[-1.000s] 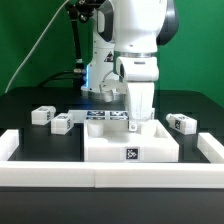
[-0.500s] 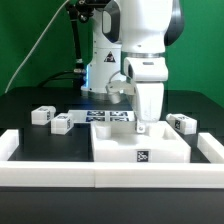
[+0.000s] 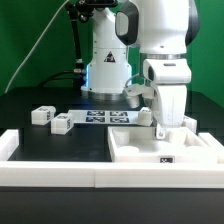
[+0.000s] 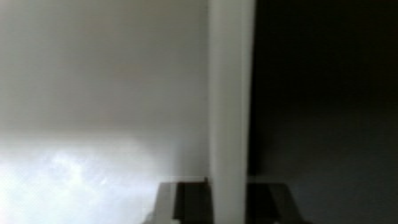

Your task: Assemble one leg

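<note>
My gripper [image 3: 163, 128] is shut on the far rim of the wide white tabletop panel [image 3: 135, 150], which lies flat by the front wall at the exterior view's right. In the wrist view the panel's rim [image 4: 228, 100] runs between my two dark fingers [image 4: 187, 203], with the gripper [image 4: 228, 200] closed around it. Two legs, short white posts with tag stickers, lie on the black table at the exterior view's left [image 3: 42, 115] [image 3: 61, 123]. Another leg is visible just behind the panel, beside my gripper at the exterior view's right.
The marker board [image 3: 100, 117] lies behind the panel at the robot's base. A low white wall [image 3: 60, 176] runs along the table's front, with a corner block [image 3: 9, 143] at the exterior view's left. The wall's other end is just beyond the panel.
My gripper has moved toward the exterior view's right and the tabletop panel has slid with it. The two legs at the left have not moved.
</note>
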Controlling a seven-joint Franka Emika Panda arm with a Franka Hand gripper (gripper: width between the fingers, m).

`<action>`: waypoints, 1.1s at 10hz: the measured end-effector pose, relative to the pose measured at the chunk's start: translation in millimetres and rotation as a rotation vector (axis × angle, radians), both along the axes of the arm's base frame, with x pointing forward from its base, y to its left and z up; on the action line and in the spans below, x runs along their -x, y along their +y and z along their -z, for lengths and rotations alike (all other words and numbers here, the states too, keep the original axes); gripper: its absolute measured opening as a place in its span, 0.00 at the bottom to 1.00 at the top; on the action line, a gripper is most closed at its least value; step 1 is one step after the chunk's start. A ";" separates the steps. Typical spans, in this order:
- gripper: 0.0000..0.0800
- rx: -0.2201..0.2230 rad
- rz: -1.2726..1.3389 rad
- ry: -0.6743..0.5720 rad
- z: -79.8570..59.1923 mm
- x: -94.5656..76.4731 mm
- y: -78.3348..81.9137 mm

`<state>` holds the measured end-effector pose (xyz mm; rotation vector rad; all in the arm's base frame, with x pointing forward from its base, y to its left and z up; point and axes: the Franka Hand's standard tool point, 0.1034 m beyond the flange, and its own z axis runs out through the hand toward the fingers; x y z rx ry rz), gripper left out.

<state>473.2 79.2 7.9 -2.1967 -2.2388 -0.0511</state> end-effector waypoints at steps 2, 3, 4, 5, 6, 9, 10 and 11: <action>0.07 -0.001 0.037 -0.002 -0.2 -10.4 3.9; 0.07 0.001 0.062 0.002 -0.1 -16.4 7.1; 0.07 0.007 0.057 0.017 -0.1 -16.9 10.4; 0.07 0.015 0.032 0.033 -0.1 -18.1 11.3; 0.07 0.020 0.024 0.046 -0.1 -18.0 11.3; 0.28 0.019 0.030 0.044 0.1 -18.0 10.7; 0.53 0.019 0.030 0.044 0.2 -18.0 10.6; 0.53 0.019 0.030 0.044 0.2 -18.0 10.4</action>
